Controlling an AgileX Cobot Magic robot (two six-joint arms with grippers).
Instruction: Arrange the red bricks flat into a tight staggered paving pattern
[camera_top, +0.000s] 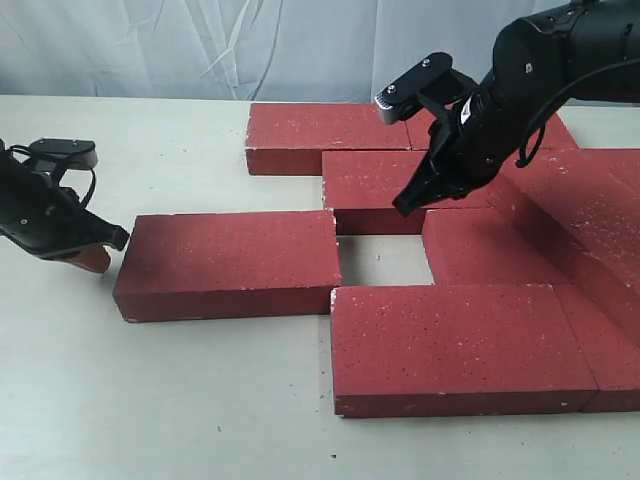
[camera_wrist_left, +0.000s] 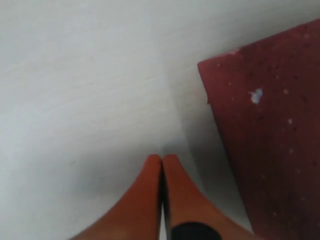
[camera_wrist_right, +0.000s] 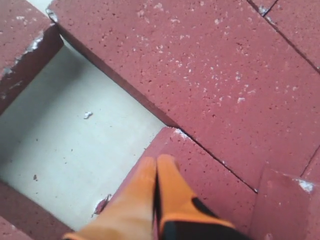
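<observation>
Exterior view: pale table (camera_top: 150, 400), red bricks (camera_top: 460, 345) lying flat in staggered rows on its right half.
Loose brick (camera_top: 235, 262): flat, left of the patch, right end up against it.
Gap (camera_top: 385, 260): bare square of table, bricks all round, mid-patch.
Right gripper (camera_wrist_right: 157, 161): fingers pressed together, nothing held, tips over a brick corner at the gap's edge.
Left gripper (camera_wrist_left: 161, 159): fingers together, empty, just beside the loose brick's left end; contact unclear.
</observation>
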